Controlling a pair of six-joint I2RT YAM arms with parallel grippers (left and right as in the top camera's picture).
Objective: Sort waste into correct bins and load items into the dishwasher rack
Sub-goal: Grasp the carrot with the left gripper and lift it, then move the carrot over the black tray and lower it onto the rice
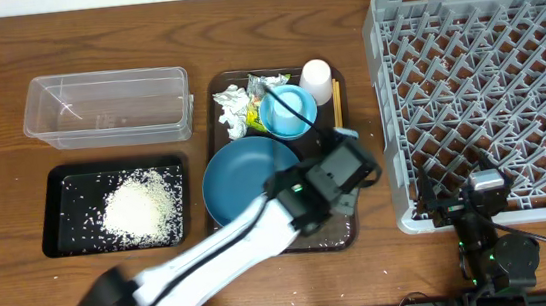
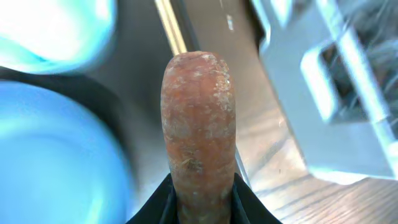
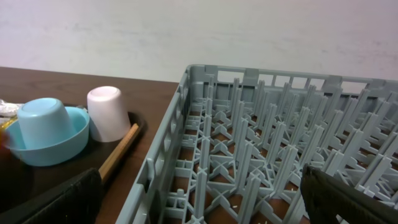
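One big grey rack (image 1: 483,93) sits on the right, and the right gripper (image 1: 455,196) is spread wide at its near edge. Next is the brown tray (image 1: 341,235) with the blue bowl (image 1: 241,181) in it. The black tray (image 1: 67,228) holds a pile of rice (image 1: 143,208). The left gripper (image 1: 346,161) squeezes the little carrot (image 2: 199,124) above the brown tray's right side.

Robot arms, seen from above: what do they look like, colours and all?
The left arm is a white tube with chunky black joints, a thin black cable along it and a small green light. The right arm is mostly black with green lights. Both have black fingers.
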